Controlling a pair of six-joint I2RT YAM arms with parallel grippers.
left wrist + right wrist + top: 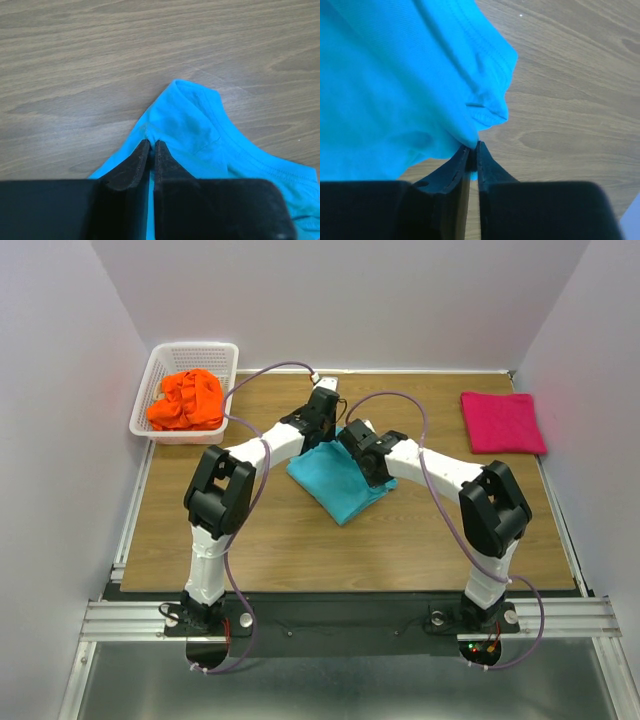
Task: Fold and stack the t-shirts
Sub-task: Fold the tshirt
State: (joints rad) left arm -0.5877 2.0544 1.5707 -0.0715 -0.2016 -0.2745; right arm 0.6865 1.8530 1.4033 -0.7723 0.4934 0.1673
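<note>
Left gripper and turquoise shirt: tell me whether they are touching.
Touching. The left wrist view shows the left gripper pinching a fold of the turquoise shirt between its fingertips, the cloth puckered right at the tips.

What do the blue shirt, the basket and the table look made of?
The blue shirt: soft knit cloth, probably cotton jersey, matte; creases, stitched hems. The basket: white moulded-looking plastic; open lattice walls. The table: wood-grain top, maybe laminate; smooth sheen.

Free tabletop [260, 550] lies near me and to either side of the central turquoise t-shirt [335, 490], over whose far edge my left arm [265, 448] and right arm [440, 470] converge; the basket [196, 346] holding the orange t-shirt [188, 400] blocks the far-left corner, the folded pink t-shirt [503, 422] the far right.
</note>
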